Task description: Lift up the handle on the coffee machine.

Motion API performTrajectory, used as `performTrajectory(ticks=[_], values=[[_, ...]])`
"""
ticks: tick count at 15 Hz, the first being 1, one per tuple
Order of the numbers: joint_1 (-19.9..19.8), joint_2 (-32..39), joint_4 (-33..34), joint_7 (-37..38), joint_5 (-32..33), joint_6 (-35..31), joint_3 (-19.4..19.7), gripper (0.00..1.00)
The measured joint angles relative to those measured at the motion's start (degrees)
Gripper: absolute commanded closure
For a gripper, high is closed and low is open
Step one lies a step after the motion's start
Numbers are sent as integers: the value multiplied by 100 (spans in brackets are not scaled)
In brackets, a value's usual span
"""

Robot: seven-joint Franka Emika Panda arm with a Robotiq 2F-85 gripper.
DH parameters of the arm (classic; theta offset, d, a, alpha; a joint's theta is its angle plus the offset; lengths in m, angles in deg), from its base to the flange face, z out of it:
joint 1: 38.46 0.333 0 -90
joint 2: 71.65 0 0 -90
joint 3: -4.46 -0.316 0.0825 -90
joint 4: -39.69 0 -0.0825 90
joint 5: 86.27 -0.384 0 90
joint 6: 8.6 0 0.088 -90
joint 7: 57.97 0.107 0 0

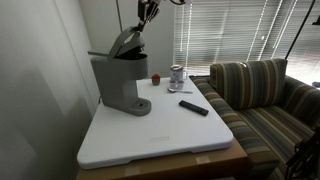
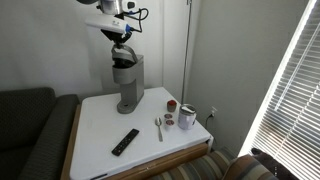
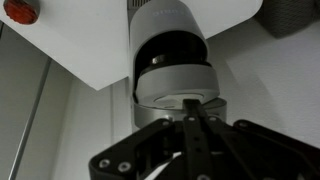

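Observation:
The tall grey coffee machine (image 1: 118, 85) stands at the back of the white table in both exterior views (image 2: 127, 82). Its grey curved handle (image 1: 124, 42) is tilted up from the machine's head, also seen in the exterior view (image 2: 121, 51). My gripper's fingertips are at the raised end of the handle (image 2: 121, 31). In the wrist view the fingers (image 3: 192, 102) are pressed together into one dark bar, with the machine's round top (image 3: 172, 62) straight below. Nothing shows between the fingers.
A black remote (image 1: 194, 107), a spoon (image 1: 181, 89), a metallic cup (image 1: 177, 75) and a small red item (image 1: 156, 77) lie on the table (image 1: 150, 140). A striped couch (image 1: 265, 95) stands beside the table. A wall stands close behind the machine.

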Motion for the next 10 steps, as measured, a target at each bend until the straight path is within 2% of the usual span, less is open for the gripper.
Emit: performTrajectory(ticks=[10], values=[[303,273,750,314,555,540,231,100]])
